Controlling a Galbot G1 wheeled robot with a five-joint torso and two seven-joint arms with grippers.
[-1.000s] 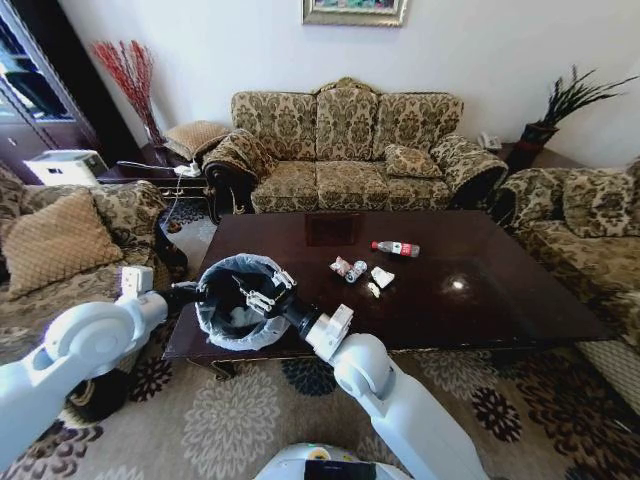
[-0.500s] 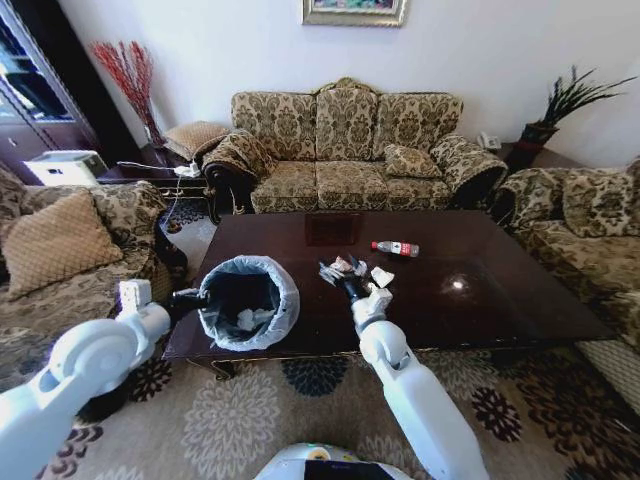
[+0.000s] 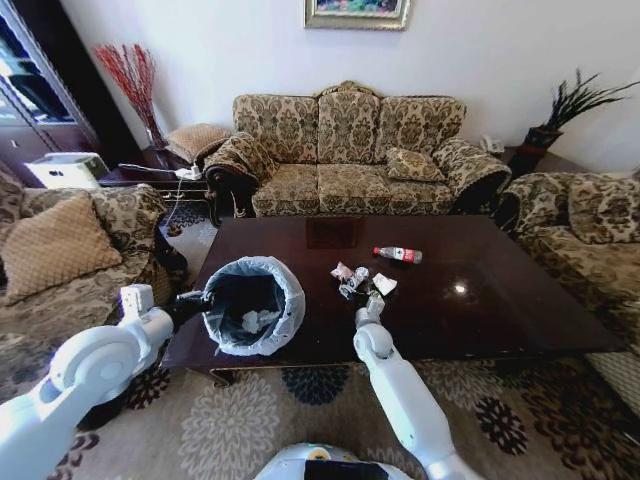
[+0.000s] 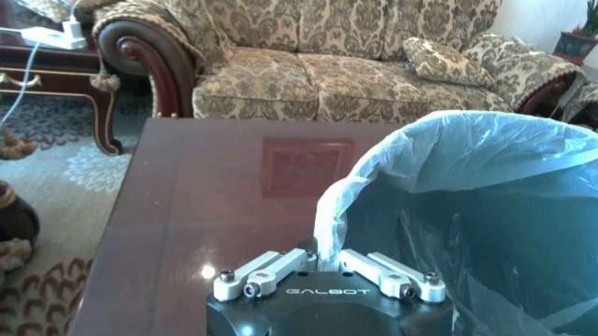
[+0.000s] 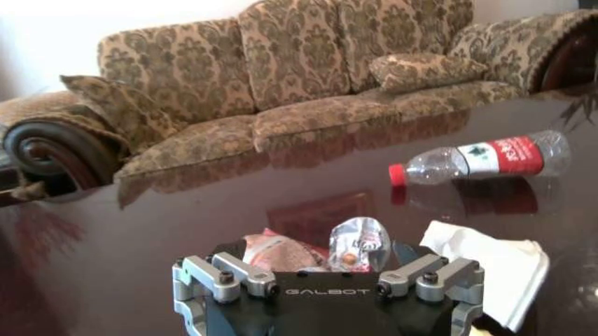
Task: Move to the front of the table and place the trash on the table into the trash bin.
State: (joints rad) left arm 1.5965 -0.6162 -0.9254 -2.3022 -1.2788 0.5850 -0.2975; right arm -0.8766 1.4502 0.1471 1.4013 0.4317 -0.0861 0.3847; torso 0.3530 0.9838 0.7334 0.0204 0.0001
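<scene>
The dark glossy table [image 3: 480,305] carries the trash: a pinkish wrapper [image 3: 342,270], a crumpled clear wrapper [image 3: 360,276], a white paper scrap [image 3: 384,284] and a clear bottle with a red label [image 3: 398,254]. My right gripper [image 3: 351,291] stands open low over the scraps. In the right wrist view [image 5: 323,260] the pinkish wrapper [image 5: 276,252] and the clear wrapper [image 5: 358,241] lie between its fingers. The trash bin [image 3: 252,305], lined with a pale bag, hangs at the table's left front corner. My left gripper [image 3: 198,298] is shut on its rim [image 4: 327,241]. White scraps lie inside the bin.
A patterned sofa [image 3: 350,150] stands behind the table, with armchairs at the left [image 3: 70,250] and right [image 3: 590,230]. A side table [image 3: 150,175] with a cable sits at the far left. Floral carpet [image 3: 250,420] runs along the table's front edge.
My right arm has swung from over the trash bin to the scraps at the table's middle and lowered onto them. The left arm still holds the bin. The camera shifted slightly.
</scene>
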